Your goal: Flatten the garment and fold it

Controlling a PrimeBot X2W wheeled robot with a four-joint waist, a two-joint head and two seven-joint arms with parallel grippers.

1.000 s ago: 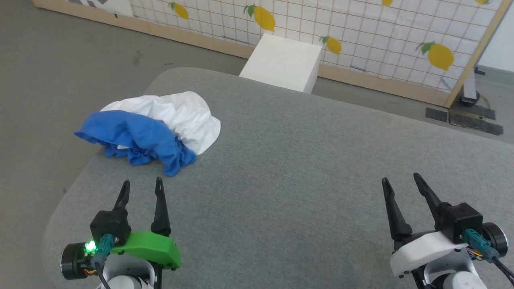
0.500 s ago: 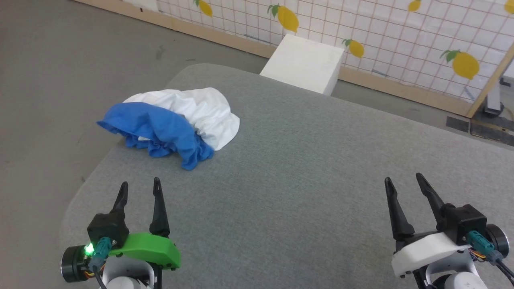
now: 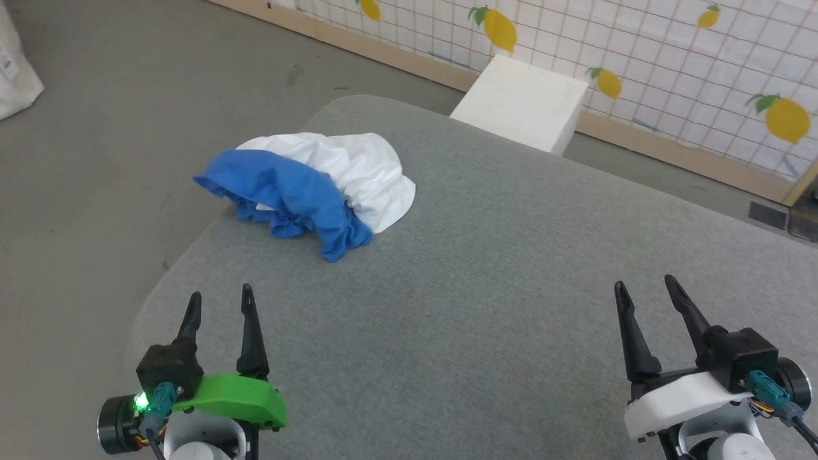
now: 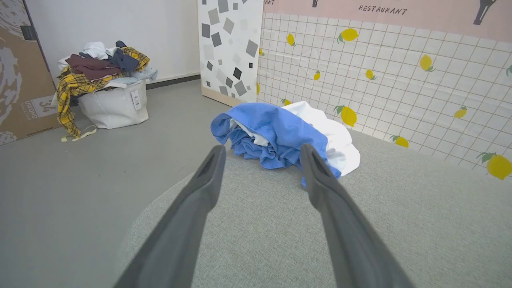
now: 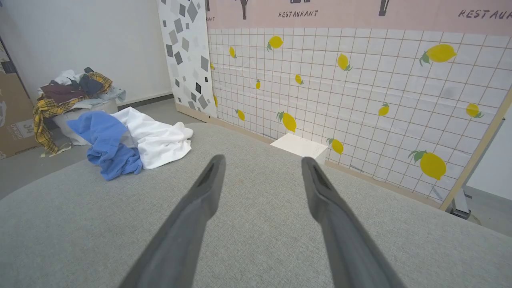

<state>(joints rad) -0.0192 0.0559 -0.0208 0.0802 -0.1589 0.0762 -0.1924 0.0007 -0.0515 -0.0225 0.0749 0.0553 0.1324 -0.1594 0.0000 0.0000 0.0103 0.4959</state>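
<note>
Bunched in a heap near the far left corner of the grey bench point(image 3: 486, 300): shirt point(image 3: 332, 179), not flattened, not folded. White cloth toward the far side, blue cloth draped over the near side and reaching the bench's left edge. Touched by neither tool.

Low at the near left, above the bench: left tool point(image 3: 220, 292), green-shelled, fingers spread, nothing between them. Aimed toward the shirt, yet clearly short of it. In its wrist view, straight ahead past the fingertips, blue folds in front and white behind.

Low at the near right: right tool point(image 3: 643, 282), white-shelled, fingers likewise spread and empty. Well apart from the shirt, with bare bench beneath. In its wrist view, shirt off to the left, far across the bench.

Beyond the far edge, on the floor point(image 3: 96, 128): white box point(image 3: 521, 102), close against a lemon-print panel point(image 3: 671, 57). Farther off in the left wrist view: pale bag point(image 4: 114, 106) heaped with clothes point(image 4: 100, 66), beside a cardboard sheet point(image 4: 16, 88)
</note>
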